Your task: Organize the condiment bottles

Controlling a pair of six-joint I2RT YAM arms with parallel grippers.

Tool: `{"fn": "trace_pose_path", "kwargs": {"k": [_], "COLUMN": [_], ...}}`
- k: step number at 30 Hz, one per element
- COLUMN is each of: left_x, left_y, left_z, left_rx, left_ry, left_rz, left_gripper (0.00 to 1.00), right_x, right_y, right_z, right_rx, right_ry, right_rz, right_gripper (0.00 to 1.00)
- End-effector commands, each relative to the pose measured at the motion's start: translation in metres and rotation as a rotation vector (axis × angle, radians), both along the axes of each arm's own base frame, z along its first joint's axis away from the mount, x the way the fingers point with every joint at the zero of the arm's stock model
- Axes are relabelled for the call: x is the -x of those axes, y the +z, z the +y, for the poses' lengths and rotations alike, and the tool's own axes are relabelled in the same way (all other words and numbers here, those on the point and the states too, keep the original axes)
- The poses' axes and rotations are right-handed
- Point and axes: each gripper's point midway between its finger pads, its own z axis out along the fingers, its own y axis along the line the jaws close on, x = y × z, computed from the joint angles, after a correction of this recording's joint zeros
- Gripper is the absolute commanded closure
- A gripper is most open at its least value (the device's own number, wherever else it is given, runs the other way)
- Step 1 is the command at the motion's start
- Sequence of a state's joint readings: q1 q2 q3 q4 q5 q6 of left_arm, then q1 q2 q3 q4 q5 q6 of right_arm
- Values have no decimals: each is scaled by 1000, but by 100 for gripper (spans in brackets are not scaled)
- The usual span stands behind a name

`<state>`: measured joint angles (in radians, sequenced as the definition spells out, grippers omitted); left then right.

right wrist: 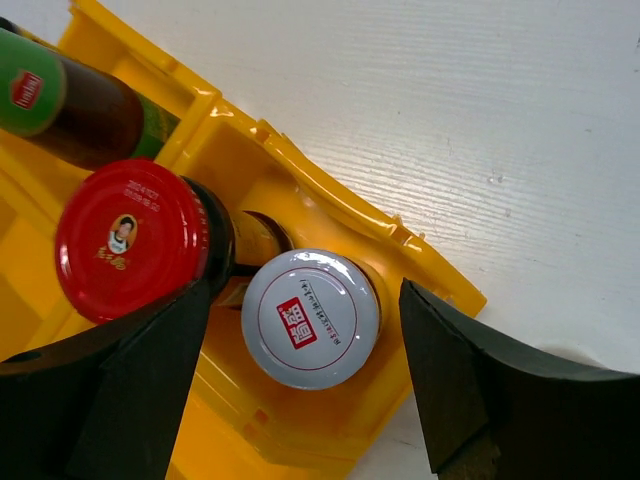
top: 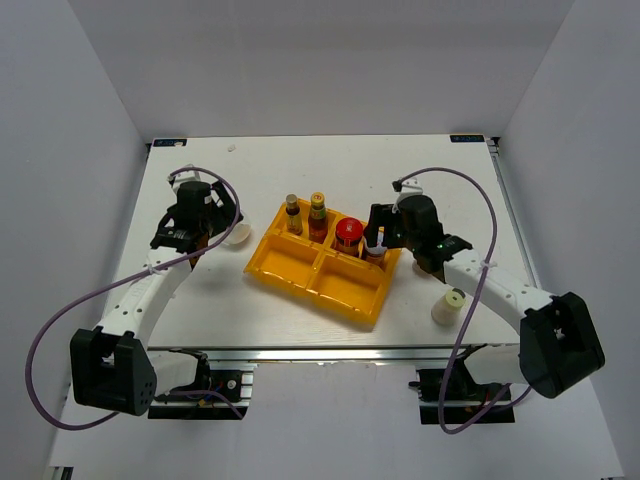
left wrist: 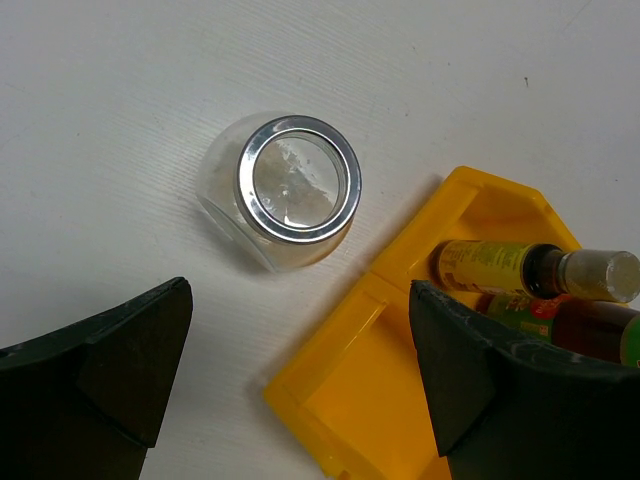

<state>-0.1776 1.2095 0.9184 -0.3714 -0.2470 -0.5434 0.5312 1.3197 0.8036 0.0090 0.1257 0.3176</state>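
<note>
Left arm reaches forward, left tool spread wide above the silver-lidded jar on the bench. Right arm angles inward, right tool released, straddling the white-lidded jar in the tray.

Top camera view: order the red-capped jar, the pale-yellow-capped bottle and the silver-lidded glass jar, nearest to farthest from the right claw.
From the right claw:
1. Red-capped jar, in the tray, just left of the claw.
2. Pale-yellow-capped bottle, on the table, nearer the arm bases, to the right.
3. Silver-lidded glass jar, far left, beyond the tray.
</note>
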Motion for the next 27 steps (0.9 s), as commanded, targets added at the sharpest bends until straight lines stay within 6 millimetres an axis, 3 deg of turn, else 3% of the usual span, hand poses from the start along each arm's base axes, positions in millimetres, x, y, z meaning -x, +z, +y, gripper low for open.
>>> {"fn": "trace_pose_path", "kwargs": {"k": [1,6,8,13,16,27], "left_x": [-1,1,2,6,8,10], "left_y": [7,11,12,11,14,14], "left_z": [4,4,4,3,0,0], "left_rx": [3,6,7,15,27,26], "left_ry": [19,21,21,13,3,-3], "left_rz": [-11,-16,-16,-9,-23,-29], "left_gripper": [2,2,2,2,2,2], "right_x": [-6,4,4,18,25,10], "right_y": [37,52,64,59,51,2], "right_z": [7,-12,-30,-94,-119,-130], "right_rx": [-58,-21,5,166,249,282], "right_ry": [13,-48,-132,-410,-498,-516], "right_rz": [-88,-86,-106,-64,-19,115], "right_gripper": [18,13,11,11,11,10]}}
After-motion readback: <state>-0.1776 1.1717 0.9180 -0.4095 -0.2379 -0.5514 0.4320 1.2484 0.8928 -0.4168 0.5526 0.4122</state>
